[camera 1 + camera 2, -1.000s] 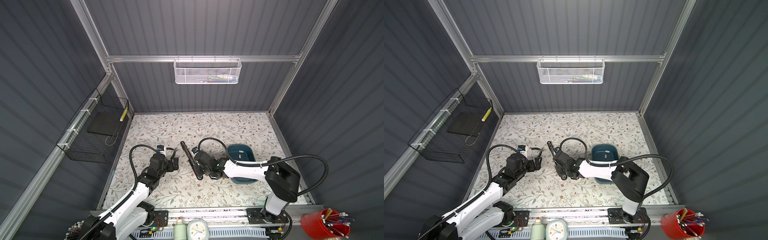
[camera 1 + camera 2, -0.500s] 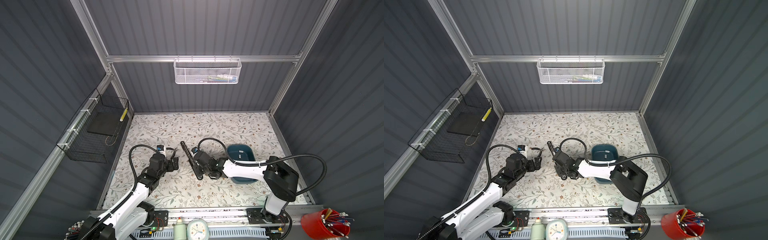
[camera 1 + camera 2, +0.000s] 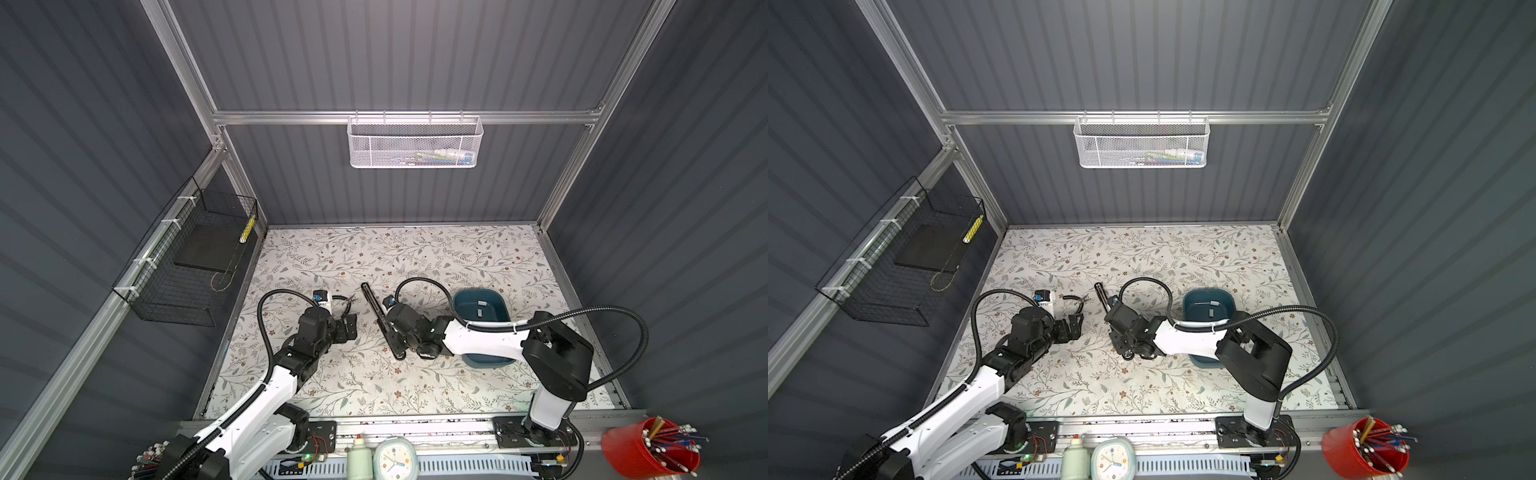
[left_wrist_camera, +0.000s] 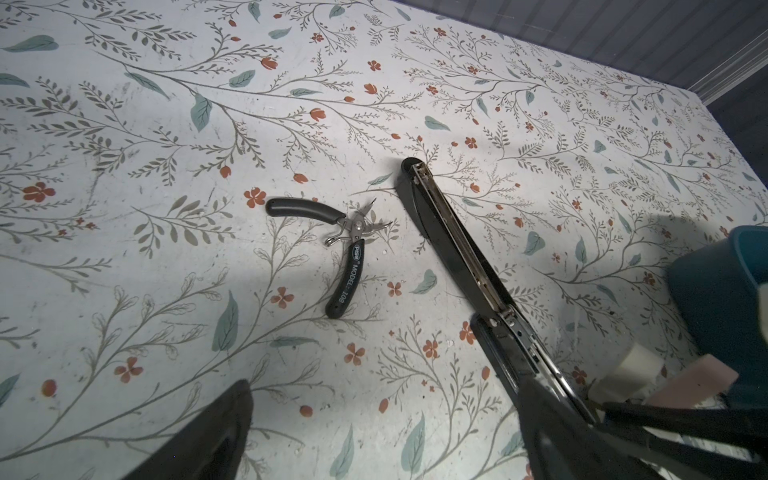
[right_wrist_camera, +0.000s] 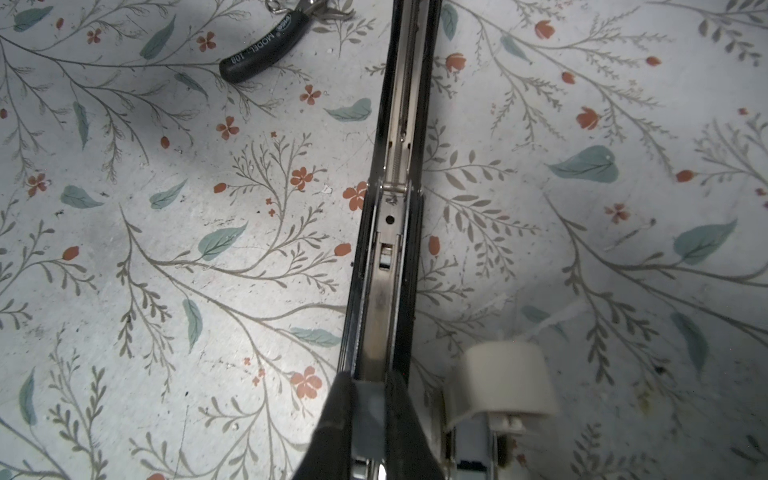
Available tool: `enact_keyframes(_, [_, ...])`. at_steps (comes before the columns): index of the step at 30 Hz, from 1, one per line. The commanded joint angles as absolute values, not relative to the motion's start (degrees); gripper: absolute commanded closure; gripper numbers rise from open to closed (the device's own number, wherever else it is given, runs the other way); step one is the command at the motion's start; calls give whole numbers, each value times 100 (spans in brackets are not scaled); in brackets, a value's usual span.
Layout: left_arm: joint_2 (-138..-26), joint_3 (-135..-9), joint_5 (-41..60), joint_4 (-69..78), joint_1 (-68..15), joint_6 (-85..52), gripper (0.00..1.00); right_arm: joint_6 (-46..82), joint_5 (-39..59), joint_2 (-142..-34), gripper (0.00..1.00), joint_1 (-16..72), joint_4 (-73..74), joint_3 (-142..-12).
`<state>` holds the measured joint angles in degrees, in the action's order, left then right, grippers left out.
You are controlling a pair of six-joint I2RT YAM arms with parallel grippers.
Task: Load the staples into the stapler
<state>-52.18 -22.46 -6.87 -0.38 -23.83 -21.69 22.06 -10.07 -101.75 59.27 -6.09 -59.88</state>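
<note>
As my right tool (image 5: pixel 370 395) pinches a flat grey staple strip (image 5: pixel 369 409) over the stapler (image 5: pixel 399 124), I judge insertion is the step in hand. The stapler lies opened flat on the floral desk (image 5: pixel 166 291), its bright steel channel exposed between black sides. The next move calls for lowering the strip squarely into that narrow channel. Spare staples (image 3: pixel 478 311) sit in the teal tub (image 3: pixel 465 311) beside the stapler. My left tool (image 3: pixel 349 328) gapes empty on the stapler's other side, near the pliers (image 4: pixel 353 249).

I saw a white table (image 4: pixel 124 270) printed with grey twigs, teal leaves, rust flowers; the stapler (image 4: pixel 449 241) was black and silver, the tub (image 3: pixel 460 307) teal.
</note>
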Motion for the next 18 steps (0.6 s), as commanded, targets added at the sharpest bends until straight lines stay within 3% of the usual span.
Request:
enact_keyframes(1, [-5144,-2285,-694,-9,-2364,-2162,0,2268,-1027,-10260,95,5950,-711,-6021])
enact_keyframes(18, [-5142,-2285,-694,-9,-2364,-2162,1,2524,-1013,-10121,95,6007,-755,-5768])
